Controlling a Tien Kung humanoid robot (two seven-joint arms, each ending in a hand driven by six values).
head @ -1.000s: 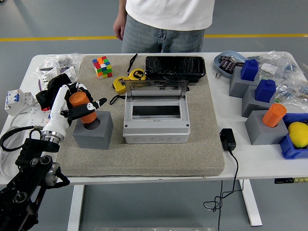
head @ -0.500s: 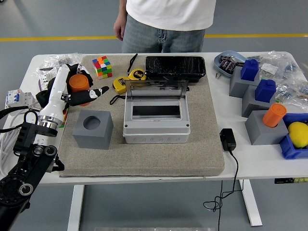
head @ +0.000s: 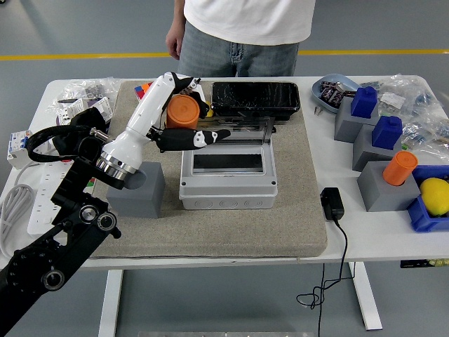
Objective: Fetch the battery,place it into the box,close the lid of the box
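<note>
- White power strip (head: 31, 210) and cables lie at the table's (head: 365, 239) left edge, with clear bags (head: 83, 95) of parts at the far-left corner.
- The left arm (head: 66, 232) rises from the lower left over a tan mat (head: 231, 235).
- A grey block (head: 144, 193) with a round socket stands on the mat's left part, partly behind the wrist.
- The left robot hand (head: 175, 123) holds the orange battery (head: 182, 112), fingers curled around it, one finger pointing right over the box's left far corner.
- The battery is in the air, above the mat just left of the box's raised lid (head: 235, 130).
- A colour cube (head: 144, 89) peeks out behind the hand; a yellow tape measure (head: 203, 109) lies beside it.
- The grey box (head: 228, 186) sits mid-mat, its clear lid standing open at the far side.
- A black tray (head: 256, 97) lies behind the box.
- A person (head: 242, 31) stands at the far side, hand hanging.
- A black adapter (head: 332, 203) lies right of the mat.
- Further right: grey blocks carrying blue pieces (head: 386, 131) and another orange cylinder (head: 400, 168), a blue bin (head: 424, 217) with a yellow object (head: 435, 195).
</note>
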